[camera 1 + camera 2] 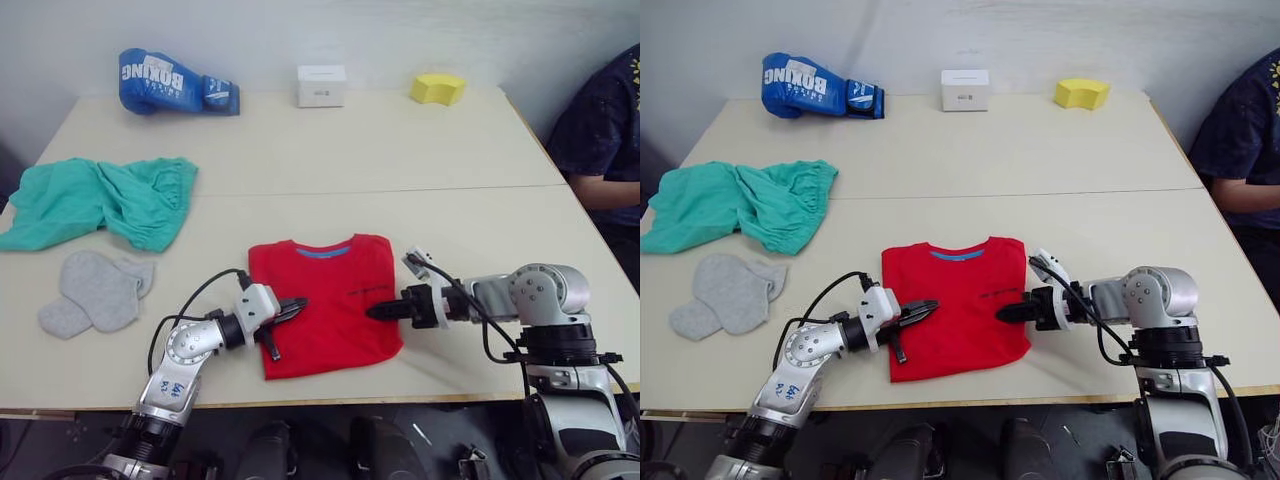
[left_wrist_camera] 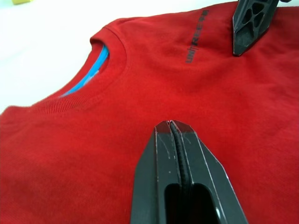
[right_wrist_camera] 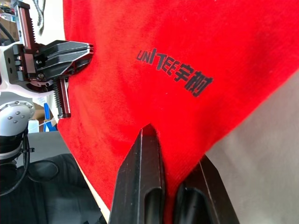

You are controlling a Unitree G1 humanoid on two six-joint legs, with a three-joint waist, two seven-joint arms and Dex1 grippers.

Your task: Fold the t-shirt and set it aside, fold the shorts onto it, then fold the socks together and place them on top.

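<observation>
A pale beige table (image 1: 420, 150) stands against a light wall, a seam running across its middle. Nearest the front edge lies the red t-shirt (image 1: 325, 305), folded into a compact rectangle with its blue-lined collar toward the far side. The left gripper (image 1: 296, 308) rests on the t-shirt's left edge, its two black fingers pressed together with no cloth between them in the left wrist view. The right gripper (image 1: 376, 312) sits at the t-shirt's right edge beside the dark chest mark; in the right wrist view the red fabric runs between its fingers (image 3: 145, 182), so it appears clamped on the edge of the cloth. To the left of the t-shirt, the grey socks (image 1: 95, 292) lie overlapping each other, well apart from it. Just beyond them the teal-green shorts (image 1: 100, 200) lie crumpled. Along the far edge sit a blue boxing glove (image 1: 170, 83), a small white box (image 1: 321, 86) and a yellow sponge (image 1: 438, 88). A person's arm (image 1: 600, 140) in a dark sleeve shows at the right side.
</observation>
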